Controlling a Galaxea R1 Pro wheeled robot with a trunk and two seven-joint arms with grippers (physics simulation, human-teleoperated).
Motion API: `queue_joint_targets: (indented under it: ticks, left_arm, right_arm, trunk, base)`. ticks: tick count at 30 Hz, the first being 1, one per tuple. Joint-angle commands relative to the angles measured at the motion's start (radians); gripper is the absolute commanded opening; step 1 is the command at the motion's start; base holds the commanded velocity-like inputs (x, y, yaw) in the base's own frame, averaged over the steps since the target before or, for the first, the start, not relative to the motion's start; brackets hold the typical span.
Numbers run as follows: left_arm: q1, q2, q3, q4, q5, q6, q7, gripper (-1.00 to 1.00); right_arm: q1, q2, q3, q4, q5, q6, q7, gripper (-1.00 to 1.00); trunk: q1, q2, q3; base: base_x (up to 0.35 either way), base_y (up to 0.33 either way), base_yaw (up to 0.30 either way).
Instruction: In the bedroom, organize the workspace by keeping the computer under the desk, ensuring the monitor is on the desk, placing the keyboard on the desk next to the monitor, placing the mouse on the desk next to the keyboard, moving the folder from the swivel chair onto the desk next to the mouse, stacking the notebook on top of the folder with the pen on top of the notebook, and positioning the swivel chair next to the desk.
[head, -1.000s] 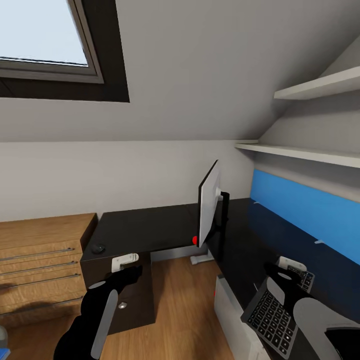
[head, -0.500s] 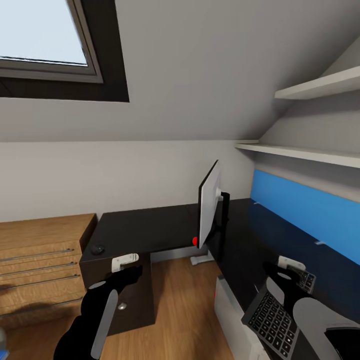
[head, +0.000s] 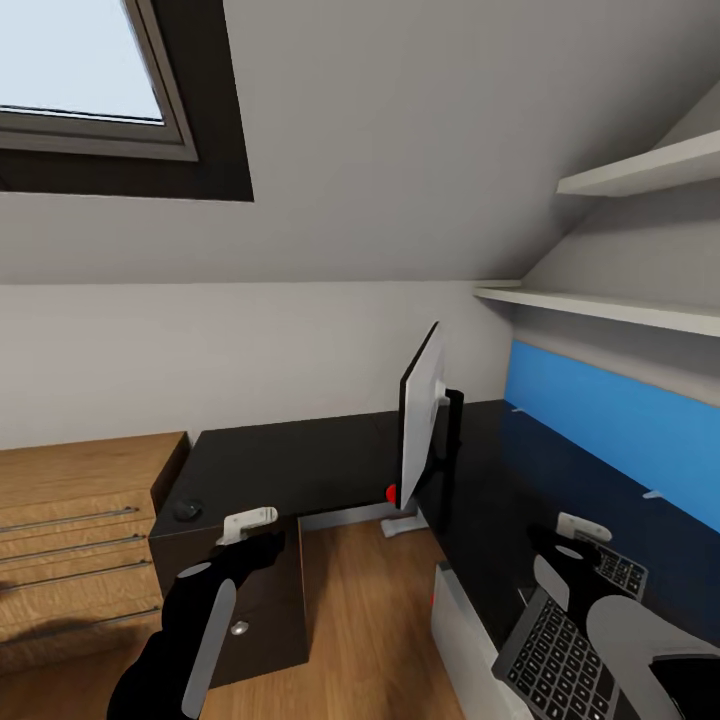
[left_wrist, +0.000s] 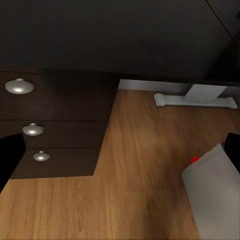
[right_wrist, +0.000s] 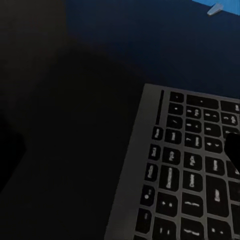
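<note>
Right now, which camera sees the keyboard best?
The right wrist view: the keyboard is seen close up, keys sharp, over the black desk. The head view catches it at the lower right, partly behind the right arm. The left wrist view looks at drawers and wooden floor instead.

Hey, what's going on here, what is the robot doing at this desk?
The robot is tidying a black desk in a bedroom. Its right gripper is at the keyboard, which sits on the desk's right wing near the blue back panel; whether it grips it is unclear. The monitor stands on the desk, the mouse lies at the left end, and the left gripper hangs over the drawers.
</note>
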Motion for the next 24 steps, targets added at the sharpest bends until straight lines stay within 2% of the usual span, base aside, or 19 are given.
queue_joint_targets:
  ticks: [1, 7, 9, 14, 24]
  left_arm:
    - [-0.001, -0.001, 0.001, -0.002, 0.011, 0.004, 0.007, 1.0]
    - [-0.001, 0.0, 0.003, -0.014, 0.011, 0.006, 0.007, 1.0]
    - [-0.001, 0.001, 0.01, -0.023, 0.023, 0.006, 0.009, 1.0]
    - [-0.001, 0.001, 0.017, -0.026, 0.061, 0.006, 0.01, 1.0]
    - [-0.001, 0.001, 0.019, -0.027, 0.074, 0.006, 0.01, 1.0]
  right_arm:
    - [-0.001, -0.001, 0.008, 0.001, -0.011, -0.004, -0.003, 1.0]
    - [-0.001, -0.006, 0.007, 0.003, -0.011, 0.029, -0.003, 1.0]
    - [-0.001, -0.014, 0.005, 0.002, -0.011, 0.067, -0.002, 1.0]
    - [-0.002, -0.019, 0.005, 0.001, -0.011, 0.086, -0.002, 1.0]
    - [-0.002, -0.02, 0.005, -0.008, -0.01, 0.19, -0.003, 1.0]
  trunk:
    - [0.0, -0.001, -0.001]
    - [0.0, -0.001, -0.001]
    - [0.008, -0.015, -0.008]
    - [0.027, -0.05, -0.023]
    - [0.065, -0.12, -0.055]
  base:
    - [0.011, 0.0, 0.0]
    - [0.005, 0.0, 0.0]
    - [0.001, 0.0, 0.0]
    - [0.0, 0.0, 0.0]
    - [0.0, 0.0, 0.0]
